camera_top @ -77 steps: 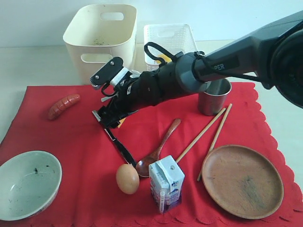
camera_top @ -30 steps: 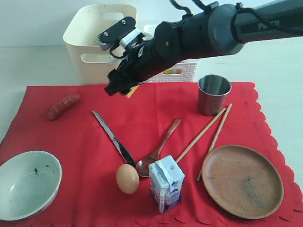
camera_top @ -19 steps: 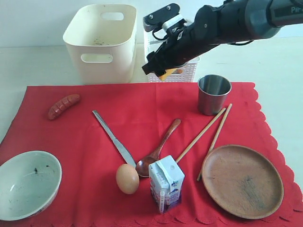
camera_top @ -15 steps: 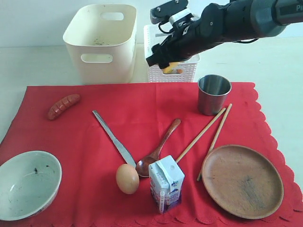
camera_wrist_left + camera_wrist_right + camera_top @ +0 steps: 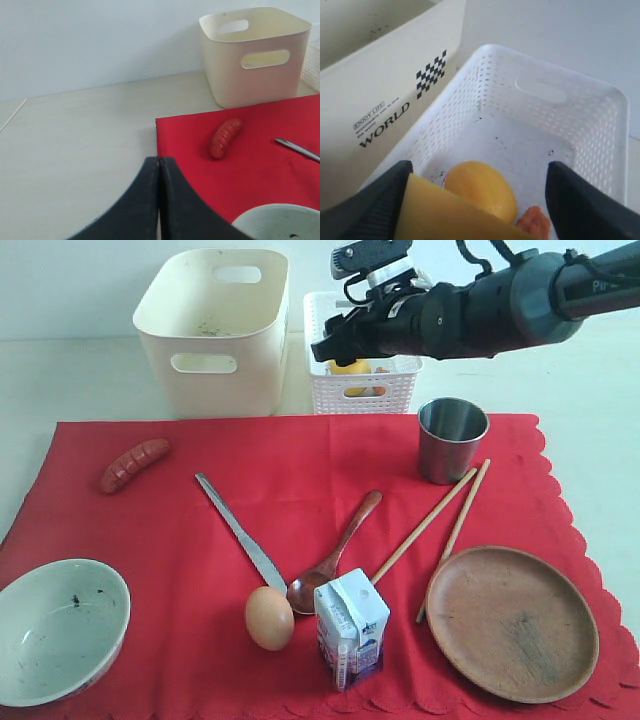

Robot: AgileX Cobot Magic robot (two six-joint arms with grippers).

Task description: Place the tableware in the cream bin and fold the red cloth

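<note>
Right gripper gripped cheese, largely cut off, over basket; lemon partly hidden. Left gripper pressed together, empty. Cloth lay flat, unfolded.

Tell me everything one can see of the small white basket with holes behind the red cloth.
The white basket looks like plastic, rectangular with rounded corners; rows of small holes pierce its walls, and one end wall has an oval handle cut-out. It stands upright on the table, close beside the cream bin, beyond the red cloth's edge. Inside lie a lemon and an orange-pink piece; dark specks mark its floor. The right gripper hangs over it, holding a yellow slab.
</note>
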